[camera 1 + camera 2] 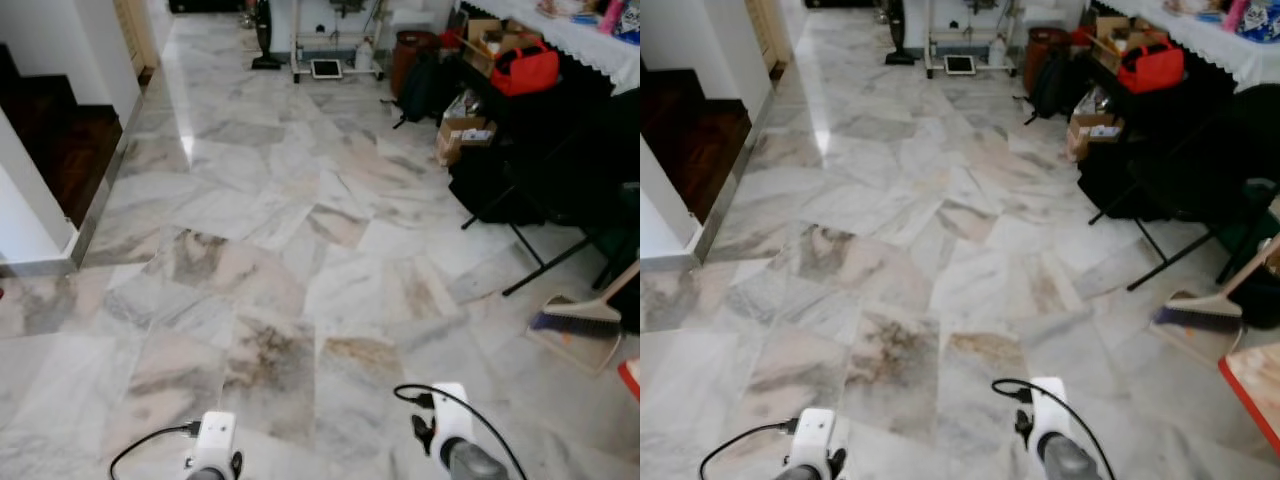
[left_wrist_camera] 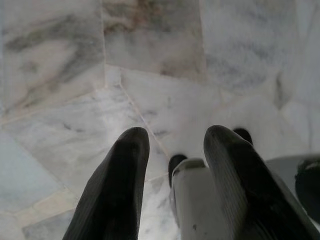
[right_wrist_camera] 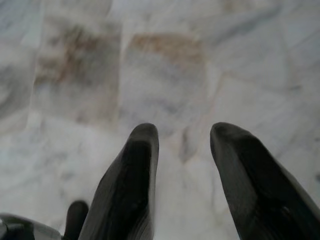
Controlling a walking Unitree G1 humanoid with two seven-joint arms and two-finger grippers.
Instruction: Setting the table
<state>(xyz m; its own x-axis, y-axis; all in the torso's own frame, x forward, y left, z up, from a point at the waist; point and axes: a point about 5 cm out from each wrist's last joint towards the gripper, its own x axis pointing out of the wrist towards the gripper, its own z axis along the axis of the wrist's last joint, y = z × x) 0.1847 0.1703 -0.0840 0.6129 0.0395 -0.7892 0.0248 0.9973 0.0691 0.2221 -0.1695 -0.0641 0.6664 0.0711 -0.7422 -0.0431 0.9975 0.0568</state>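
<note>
So far nothing of the table-setting appears to be done: the robot stands on a polished grey-and-cream marble tile floor (image 1: 300, 260), and no dish, cup or cutlery can be made out anywhere. Both arms hang low at the near edge of the head views. The left gripper (image 2: 172, 165) points down at the tiles with its two black fingers (image 2: 120, 180) spread apart and nothing between them; a pale part of the robot's own body sits below it. The right gripper (image 3: 182, 165) likewise hangs over the floor, fingers parted and empty. Along the far right stands a table draped in a white lace-edged cloth (image 1: 590, 40), with a red soft bag (image 1: 525, 68) and brown cardboard boxes (image 1: 460, 130) below and beside it. A purple-bristled broom on a beige dustpan (image 1: 580, 322) lies at the right, and a red-rimmed pinkish surface (image 1: 1252, 385) shows at the right edge. By my judgement, finding the tableware and carrying it over all remain ahead.
</note>
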